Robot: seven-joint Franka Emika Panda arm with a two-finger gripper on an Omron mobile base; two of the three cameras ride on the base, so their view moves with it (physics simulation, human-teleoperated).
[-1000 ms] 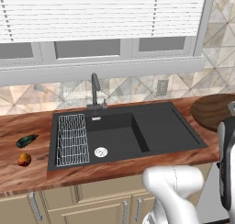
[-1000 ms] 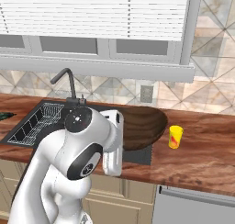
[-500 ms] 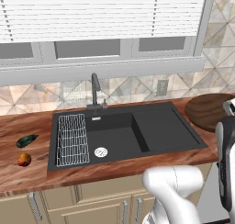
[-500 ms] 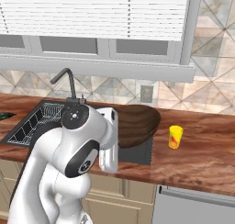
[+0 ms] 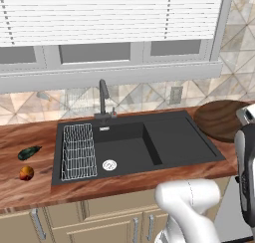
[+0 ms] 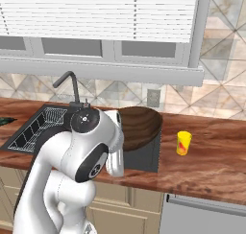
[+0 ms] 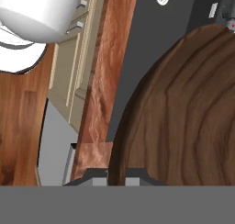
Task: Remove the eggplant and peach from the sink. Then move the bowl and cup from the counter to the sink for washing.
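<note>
The sink (image 5: 174, 137) is matte black with a silver drain (image 5: 109, 165). The bowl (image 6: 139, 127) is dark brown wood grain. Near the counter's (image 5: 30, 132) left edge, reddish-brown and streaked, lie a blackish-green eggplant (image 5: 29, 152) and an orange-red peach (image 5: 26, 173). The cup (image 6: 183, 143) is yellow, marked red.

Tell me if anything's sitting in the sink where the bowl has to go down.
Nothing visible does. The tool grips the bowl by its rim at the right end of the sink. The basin holds just its wire rack at the far left. The eggplant and peach lie on the counter.
</note>
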